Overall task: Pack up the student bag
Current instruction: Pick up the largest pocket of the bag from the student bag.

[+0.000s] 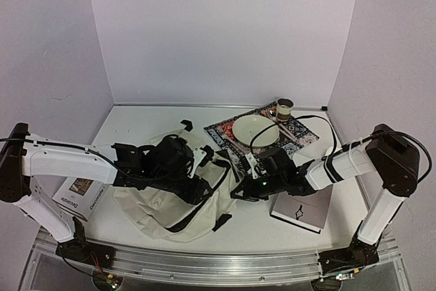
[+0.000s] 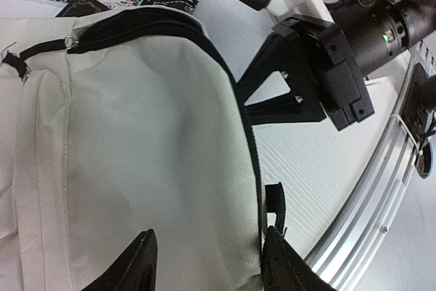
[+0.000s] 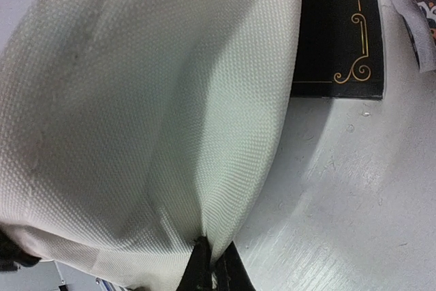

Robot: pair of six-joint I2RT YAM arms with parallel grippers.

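The student bag (image 1: pixel 157 212) is a cream fabric backpack with black zipper trim, lying crumpled on the table between the two arms. My left gripper (image 1: pixel 197 172) hovers over its top. In the left wrist view that gripper (image 2: pixel 208 264) stands open, its fingertips (image 2: pixel 283 260) straddling the bag's cloth (image 2: pixel 136 134) at the black trim. My right gripper (image 1: pixel 244 185) reaches in from the right. In the right wrist view it (image 3: pixel 214 260) is shut on a pinched fold of the bag's fabric (image 3: pixel 136 100), which is pulled up taut.
A patterned mat (image 1: pixel 300 131) at the back right carries a pale plate (image 1: pixel 255 129) and a cup (image 1: pixel 284 108). A grey book (image 1: pixel 300 210) lies under the right arm. A white box (image 1: pixel 78 195) sits at the left. A dark book cover (image 3: pixel 337 39) lies beside the bag. The aluminium rail (image 2: pixel 368 202) marks the near edge.
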